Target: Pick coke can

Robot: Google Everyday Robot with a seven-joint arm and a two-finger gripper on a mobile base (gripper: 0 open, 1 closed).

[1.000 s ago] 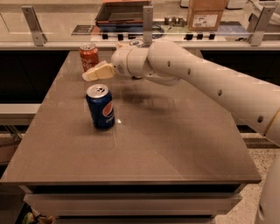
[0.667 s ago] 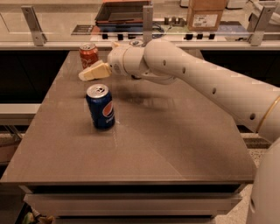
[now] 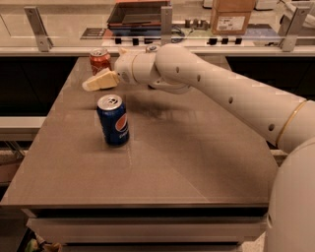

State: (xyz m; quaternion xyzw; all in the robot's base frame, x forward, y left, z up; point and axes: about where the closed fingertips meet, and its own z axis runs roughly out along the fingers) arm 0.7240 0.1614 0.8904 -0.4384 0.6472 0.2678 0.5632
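Cream-coloured two-finger gripper [image 3: 102,79] hovers just in front of the orange-red coke can [image 3: 100,60]; it stands fully open. That can (silver top, upright) sits at the far left of the grey-brown table [image 3: 197,162]. Nearer, on the left, stands an upright blue Pepsi can [image 3: 113,120], apart from the gripper.

The blue can [image 3: 113,120] on the table [image 3: 197,162] carries the Pepsi globe emblem, with no wording legible. The coke can [image 3: 100,60], just behind the end effector [image 3: 101,81] near the table's far-left corner, shows no readable script. The cardboard box [image 3: 232,15] bears a white label, its print illegible.
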